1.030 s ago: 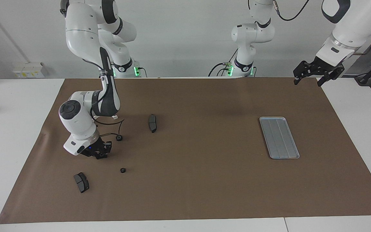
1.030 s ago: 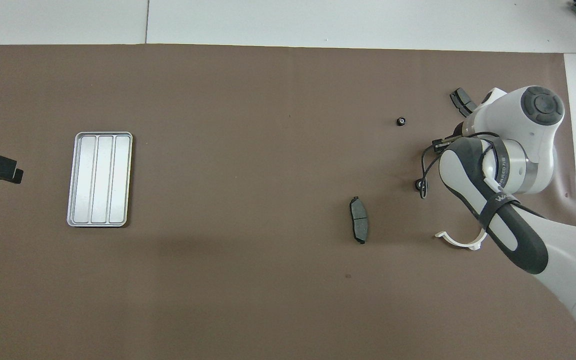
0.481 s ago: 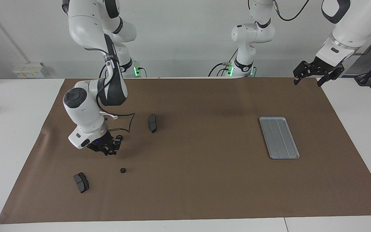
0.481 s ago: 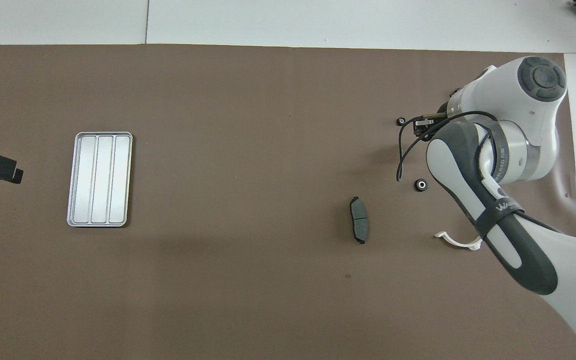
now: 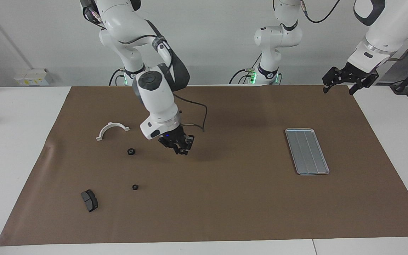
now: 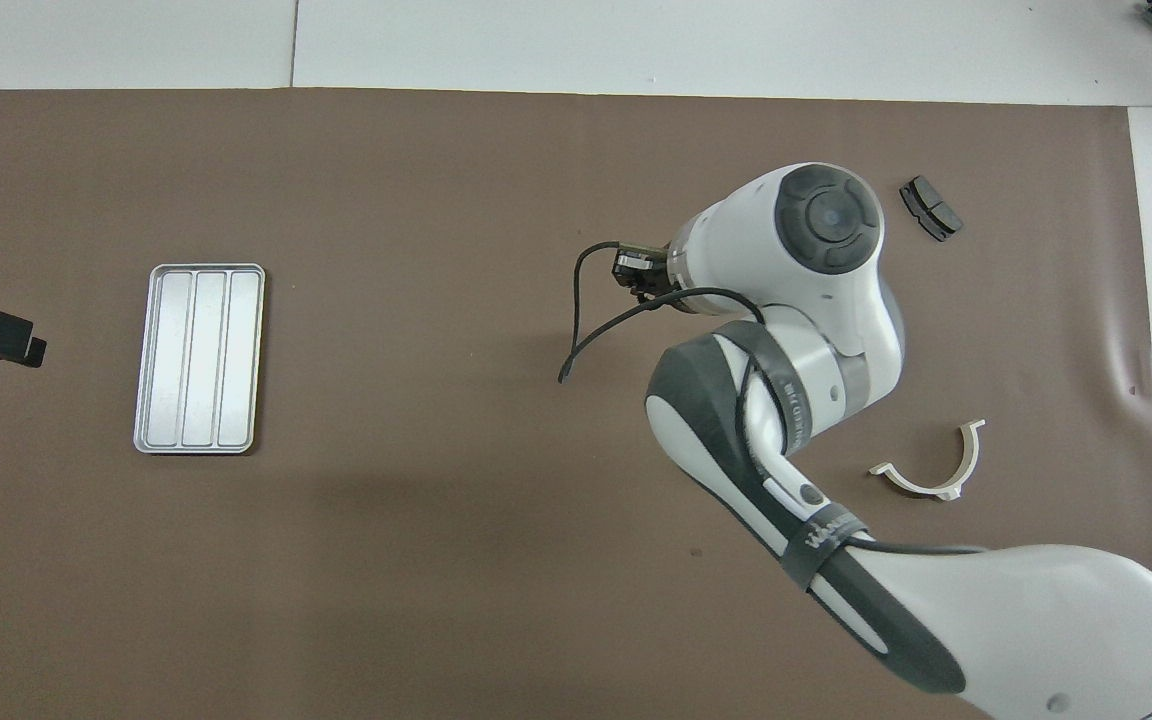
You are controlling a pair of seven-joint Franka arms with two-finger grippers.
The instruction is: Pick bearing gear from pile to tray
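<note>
Jaws on the right gripper [image 5: 180, 148] pinch nearly together, raised over the mat [image 5: 232, 205] between the loose parts and the tray [image 5: 306, 150], likely carrying a ring I cannot see; one black ring [image 5: 130, 151] lies near the white bracket [image 5: 112, 129]; left gripper [image 5: 345, 84] waits, spread wide

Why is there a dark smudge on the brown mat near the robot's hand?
Facing view: the smudge is a soft shadow cast on the mat by the raised right end effector. Overhead view: a fainter, wide shadow band crosses the mat below the tray, which gleams pale.
</note>
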